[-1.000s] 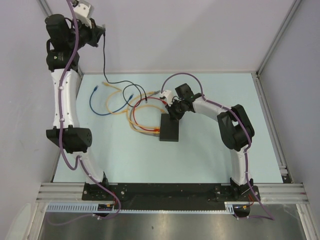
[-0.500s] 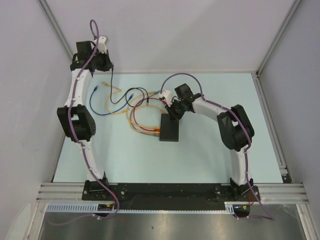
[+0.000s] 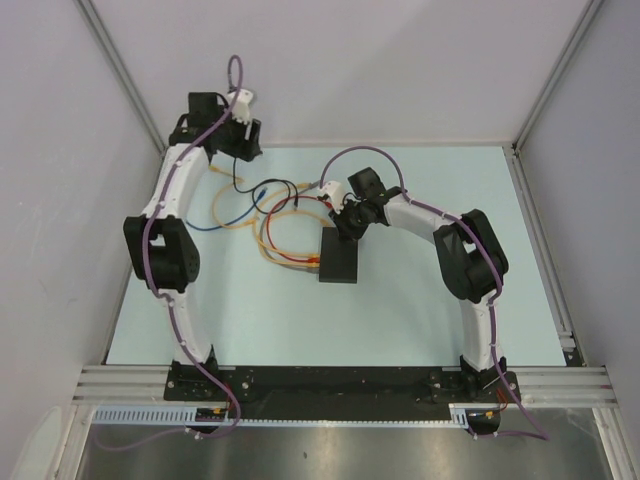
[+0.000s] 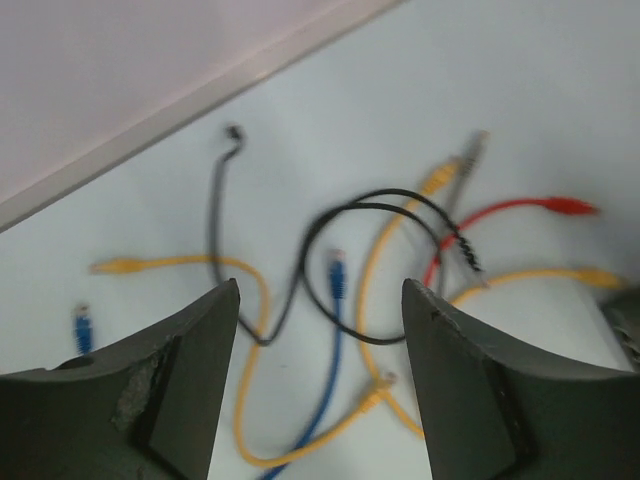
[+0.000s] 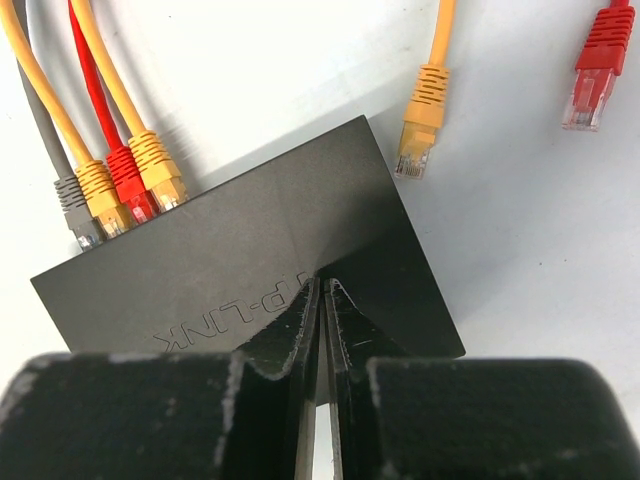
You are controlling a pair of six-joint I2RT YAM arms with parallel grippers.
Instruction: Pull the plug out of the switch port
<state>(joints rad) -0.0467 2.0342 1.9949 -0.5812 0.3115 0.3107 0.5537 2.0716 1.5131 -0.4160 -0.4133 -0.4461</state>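
Top external view gives me the switch (image 3: pixel 340 262) lying flat near the middle of the pale blue tabletop (image 3: pixel 450 320), with cables meeting it on its left side and spreading in a tangle toward the back left. My right arm (image 3: pixel 470 260) curves in from the right, and the right jaws are down on the far end of the switch. In the right wrist view those jaws are pressed together with barely a hairline between the fingers (image 5: pixel 348 335). They grip nothing, and their tips rest on the switch's black top just past the raised lettering. A row of four plugs (image 5: pixel 120 190) sits in the ports: grey, yellow, red, yellow. A loose yellow plug (image 5: pixel 418 135) lies just beside the switch's far corner, and a loose red plug (image 5: pixel 593 75) lies apart from it to the right. My left arm (image 3: pixel 165 230) reaches up to the back-left corner. In the left wrist view the left jaws stand wide apart with nothing between them, hanging above the cable tangle. Below them a black cable (image 4: pixel 352 197) lies in a loop on the tabletop, its free end curling toward the wall, and a blue cable (image 4: pixel 336 285) crosses inside that loop. That view is blurred, so I cannot make out the black cable's tip.
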